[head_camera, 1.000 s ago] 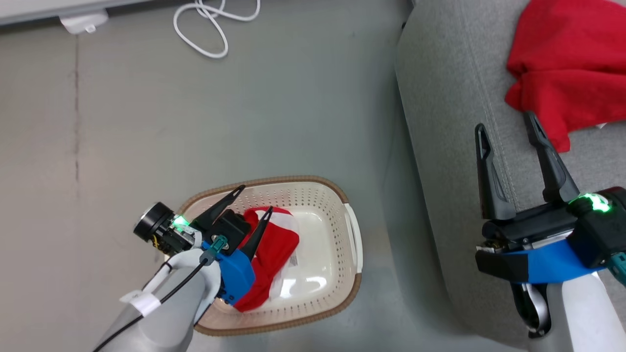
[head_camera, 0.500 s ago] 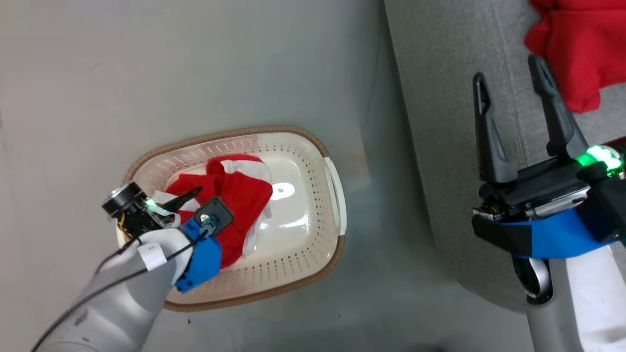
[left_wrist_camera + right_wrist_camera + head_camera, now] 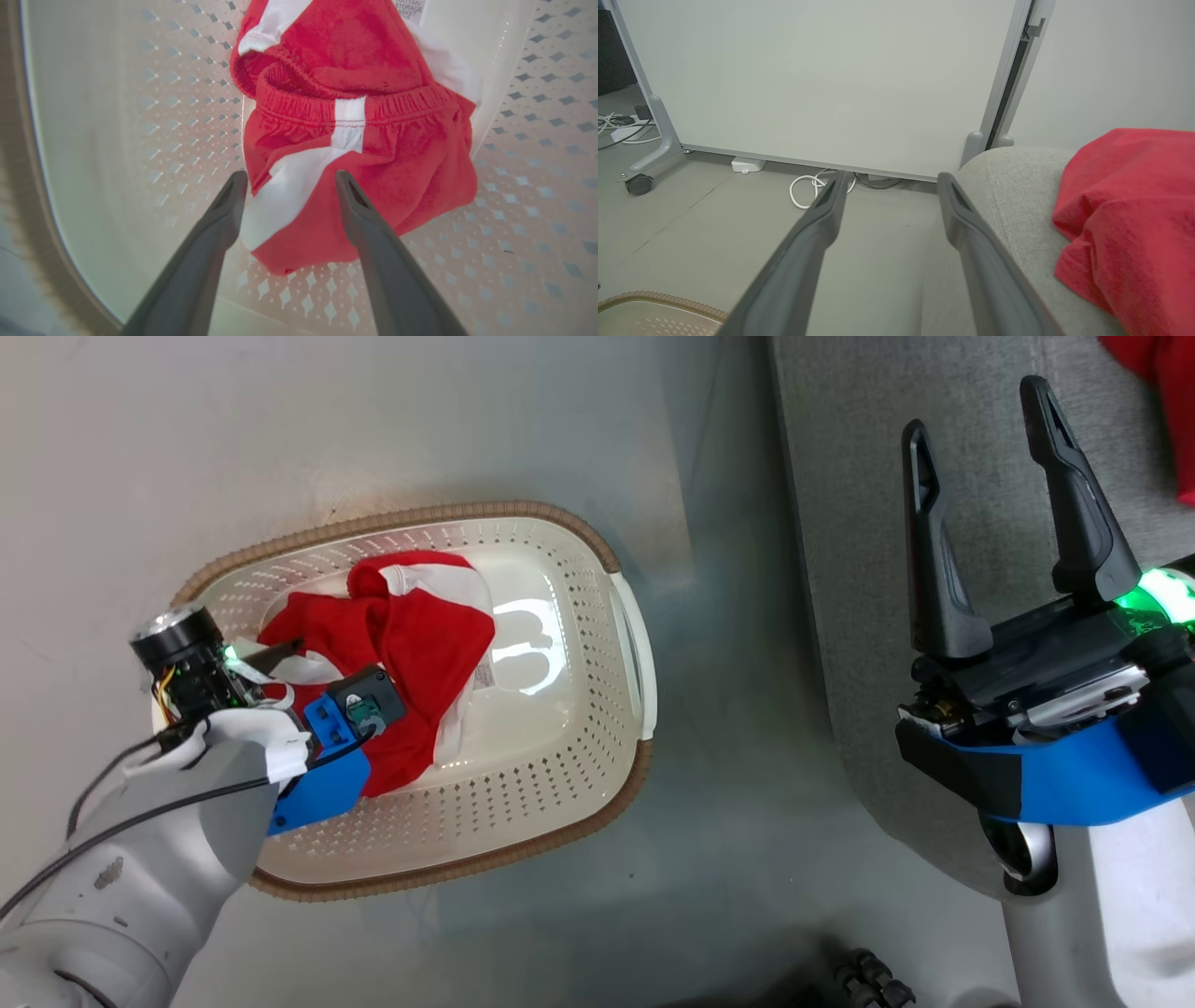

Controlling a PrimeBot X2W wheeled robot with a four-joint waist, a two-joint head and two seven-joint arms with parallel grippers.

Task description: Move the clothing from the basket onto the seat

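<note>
A pair of red shorts (image 3: 411,644) with white stripes lies crumpled in the cream basket (image 3: 597,546), which stands on the floor. My left gripper (image 3: 289,663) reaches down into the basket from the lower left. In the left wrist view it (image 3: 289,176) is open, and its two fingers straddle the lower edge of the shorts (image 3: 355,149) against the perforated basket wall (image 3: 140,116). My right gripper (image 3: 976,409) stands open and holds nothing, above the front edge of the grey seat (image 3: 840,569). The other red garment (image 3: 1125,210) lies on the seat (image 3: 1008,186).
Grey floor separates basket and seat. In the right wrist view a white panel on castors (image 3: 822,79) stands behind, with a coiled white cable (image 3: 808,191) and a power strip (image 3: 747,164) at its foot. A dark object (image 3: 859,980) shows at the head view's bottom edge.
The head camera has tilted and shifted. My left gripper has dropped from above the basket down into it, to the shorts. My right gripper stays open over the seat's edge.
</note>
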